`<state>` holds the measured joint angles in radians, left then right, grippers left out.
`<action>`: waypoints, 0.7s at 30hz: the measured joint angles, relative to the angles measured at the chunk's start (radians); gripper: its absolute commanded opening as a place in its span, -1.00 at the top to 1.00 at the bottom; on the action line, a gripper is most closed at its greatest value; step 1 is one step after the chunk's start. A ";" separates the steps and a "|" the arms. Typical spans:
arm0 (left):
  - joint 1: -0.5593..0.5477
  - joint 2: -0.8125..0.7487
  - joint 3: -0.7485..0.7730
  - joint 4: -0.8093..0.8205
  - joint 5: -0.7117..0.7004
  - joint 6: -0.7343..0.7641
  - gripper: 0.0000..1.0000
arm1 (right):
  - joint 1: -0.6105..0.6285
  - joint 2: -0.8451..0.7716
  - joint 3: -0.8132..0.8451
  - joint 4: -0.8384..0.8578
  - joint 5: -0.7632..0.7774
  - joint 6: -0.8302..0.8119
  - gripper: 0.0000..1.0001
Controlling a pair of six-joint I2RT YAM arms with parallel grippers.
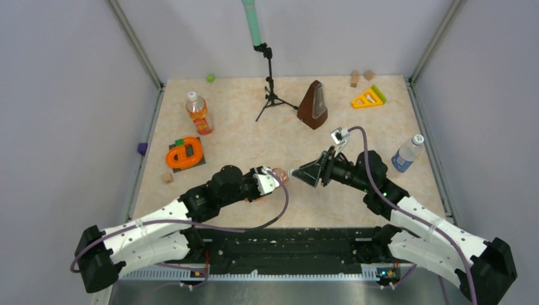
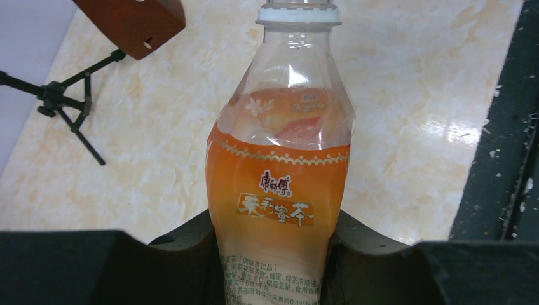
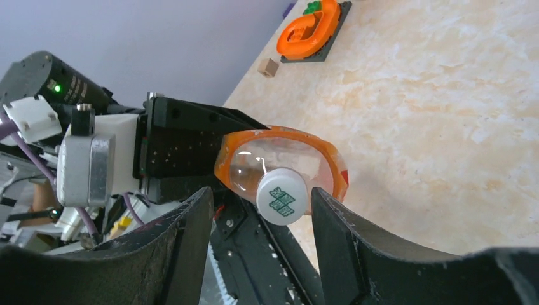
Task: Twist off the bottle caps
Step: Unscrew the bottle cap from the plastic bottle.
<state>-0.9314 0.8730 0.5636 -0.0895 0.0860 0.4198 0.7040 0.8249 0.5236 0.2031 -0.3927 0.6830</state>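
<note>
My left gripper [image 2: 276,254] is shut on the lower body of a slim bottle [image 2: 279,184] of orange liquid and holds it lying sideways above the table. The bottle's white cap [image 2: 298,13] is on its neck. In the right wrist view that cap [image 3: 281,196] faces me end-on between the fingers of my right gripper [image 3: 259,197], which is open with a gap on both sides. In the top view the two grippers meet near the middle front, the right gripper [image 1: 299,173] at the bottle's [image 1: 280,176] cap end. An orange bottle [image 1: 199,114] stands at the back left. A clear blue-label bottle [image 1: 405,154] stands at the right.
A brown metronome [image 1: 313,105] and a small tripod [image 1: 270,86] stand at the back centre. An orange ring on a dark base [image 1: 185,154] lies at the left, with a wooden block [image 1: 167,178] beside it. A yellow triangle [image 1: 367,98] and further wooden blocks [image 1: 354,79] lie at the back right.
</note>
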 measured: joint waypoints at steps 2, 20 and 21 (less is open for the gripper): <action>-0.017 -0.001 -0.001 0.007 -0.049 0.010 1.00 | 0.000 0.005 0.000 0.015 0.010 0.023 -0.12; -0.033 -0.037 -0.050 0.090 -0.174 0.074 1.00 | 0.000 0.132 0.023 0.068 0.024 0.135 0.16; -0.033 -0.030 -0.050 0.090 -0.174 0.079 1.00 | 0.000 0.136 0.023 0.071 0.024 0.138 0.17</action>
<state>-0.9642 0.8429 0.5133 0.0006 -0.0875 0.4988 0.7040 0.9611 0.5461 0.2745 -0.3683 0.8215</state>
